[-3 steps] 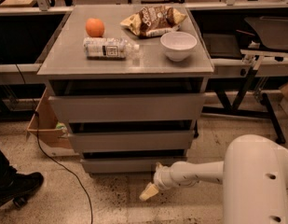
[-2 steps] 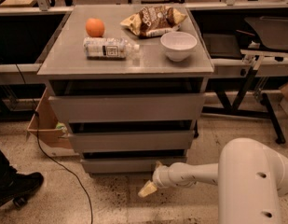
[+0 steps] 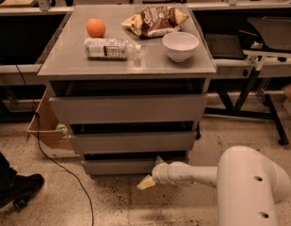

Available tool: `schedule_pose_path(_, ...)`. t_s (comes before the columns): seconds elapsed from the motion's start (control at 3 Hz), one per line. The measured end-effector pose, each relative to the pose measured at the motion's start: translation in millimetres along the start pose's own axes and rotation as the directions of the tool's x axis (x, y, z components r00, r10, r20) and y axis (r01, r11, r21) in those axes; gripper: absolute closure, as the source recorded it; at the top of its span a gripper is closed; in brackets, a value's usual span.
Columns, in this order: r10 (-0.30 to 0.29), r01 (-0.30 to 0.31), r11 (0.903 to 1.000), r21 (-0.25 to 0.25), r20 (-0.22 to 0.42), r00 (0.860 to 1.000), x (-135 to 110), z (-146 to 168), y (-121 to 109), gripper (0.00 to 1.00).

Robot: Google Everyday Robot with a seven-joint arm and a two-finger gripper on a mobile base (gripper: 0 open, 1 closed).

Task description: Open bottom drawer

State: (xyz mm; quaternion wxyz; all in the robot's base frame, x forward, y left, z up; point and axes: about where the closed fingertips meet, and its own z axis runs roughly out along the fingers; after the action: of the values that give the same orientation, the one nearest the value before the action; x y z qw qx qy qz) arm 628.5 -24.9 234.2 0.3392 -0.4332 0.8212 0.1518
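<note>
The grey three-drawer cabinet (image 3: 128, 108) stands in the middle of the camera view. The bottom drawer (image 3: 117, 166) is its lowest, slimmest flat front, just above the floor, and sits in line under the drawer above it. My gripper (image 3: 152, 172) is at the end of the white arm (image 3: 192, 174), which reaches in from the lower right. The gripper is open and right at the right part of the bottom drawer's front. One tan fingertip (image 3: 158, 161) is by the front's top edge and the other (image 3: 145, 183) is below it, near the floor.
On the cabinet top lie an orange (image 3: 95, 27), a water bottle (image 3: 109, 48), a chip bag (image 3: 154, 20) and a white bowl (image 3: 180, 45). A cardboard box (image 3: 46, 126) and a black cable (image 3: 65, 166) are at the left. A person's shoe (image 3: 18, 188) is at the lower left. A black table frame (image 3: 253, 93) stands at the right.
My gripper has come down a little and moved in against the bottom drawer's front. The upper fingertip now shows at the drawer's top edge. The drawer has not visibly moved.
</note>
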Motion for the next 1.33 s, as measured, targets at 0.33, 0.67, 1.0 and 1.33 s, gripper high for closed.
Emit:
schedule_pose_path(0.33,0.003,-0.004,0.9999,0.012,0.031,1.000,-9,13,-12,0.00)
schedule_pose_path(0.67,0.007,-0.007,1.0000,0.001,0.066,0.998,-13,30,-23,0.00)
schedule_pose_path(1.0,-0.009,0.012,0.9997,-0.019,0.104,0.994,-24,46,-29,0.19)
schedule_pose_path(1.33,-0.024,0.030,0.9982,-0.052,0.117,0.993,-30,65,-28,0.42)
